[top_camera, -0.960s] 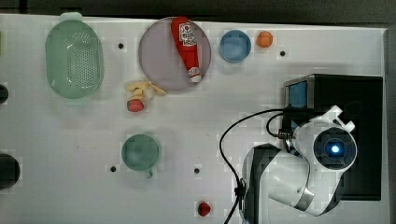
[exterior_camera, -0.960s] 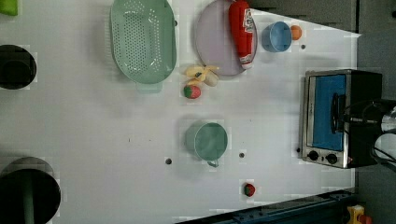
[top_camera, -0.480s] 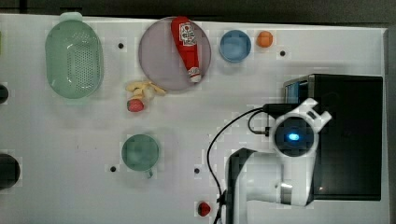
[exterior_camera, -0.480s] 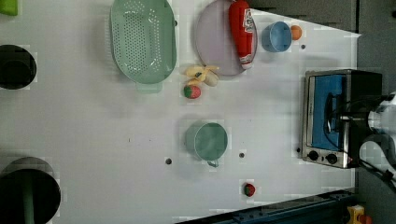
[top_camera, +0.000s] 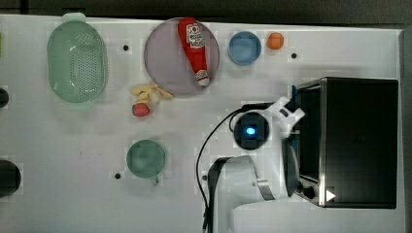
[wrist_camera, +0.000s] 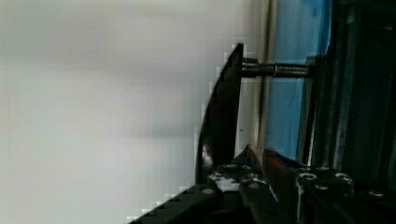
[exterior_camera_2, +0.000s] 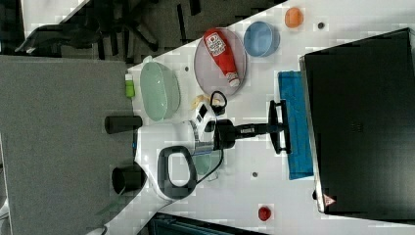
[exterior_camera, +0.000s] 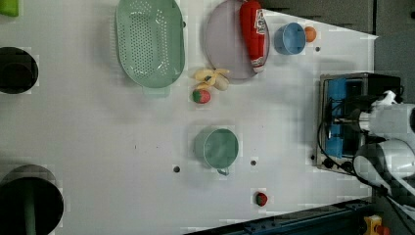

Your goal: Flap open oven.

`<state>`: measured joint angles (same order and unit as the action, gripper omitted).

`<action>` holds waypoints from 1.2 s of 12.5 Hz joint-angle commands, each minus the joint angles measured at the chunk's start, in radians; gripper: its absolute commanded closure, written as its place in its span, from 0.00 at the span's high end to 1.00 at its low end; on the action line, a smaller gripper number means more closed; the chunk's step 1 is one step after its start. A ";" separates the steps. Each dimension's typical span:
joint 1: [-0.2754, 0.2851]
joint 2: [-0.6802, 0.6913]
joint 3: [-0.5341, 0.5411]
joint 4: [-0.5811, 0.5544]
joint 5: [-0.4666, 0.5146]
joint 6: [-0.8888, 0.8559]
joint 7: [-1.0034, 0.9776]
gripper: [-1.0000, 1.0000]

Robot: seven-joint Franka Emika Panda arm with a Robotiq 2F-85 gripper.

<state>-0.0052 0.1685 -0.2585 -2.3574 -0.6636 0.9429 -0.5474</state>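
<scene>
Status: my gripper is at the oven, reaching steeply down to its door handle. Jaws stand at a narrow gap, clamped on the dark bar handle, about midway along its length. In the wrist view the bar sits off the blue glass on a threaded standoff and runs down to my fingers.

The oven is a black box at the table's edge, on the top view's right. The blue door faces the rest of the table. In the top view just a thin blue strip of it shows at the front edge, but the door is tipped partway open. I can't tell from these views how far it has tipped. The knobs sit at the end of the front face nearest my arm's base.

All well apart from the oven:
- blue bowl and a small orange ball, off its front corner far from the knobs
- ketchup bottle on a plate, past the bowl
- green cup, out in front
- green colander, farthest away

A small red object lies near the knob-end corner.
</scene>
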 commanded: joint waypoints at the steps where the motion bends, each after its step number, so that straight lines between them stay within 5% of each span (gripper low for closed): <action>1: 0.065 0.104 0.056 0.000 -0.108 -0.011 0.279 0.18; 5: 0.121 0.231 0.091 0.057 -0.248 -0.085 0.515 0.18; 11: 0.148 0.271 0.091 0.110 -0.230 -0.069 0.585 0.18; 15: 0.136 0.084 0.086 0.148 0.179 -0.080 0.625 0.18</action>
<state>0.1350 0.3425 -0.1631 -2.2617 -0.4810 0.8584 -0.0100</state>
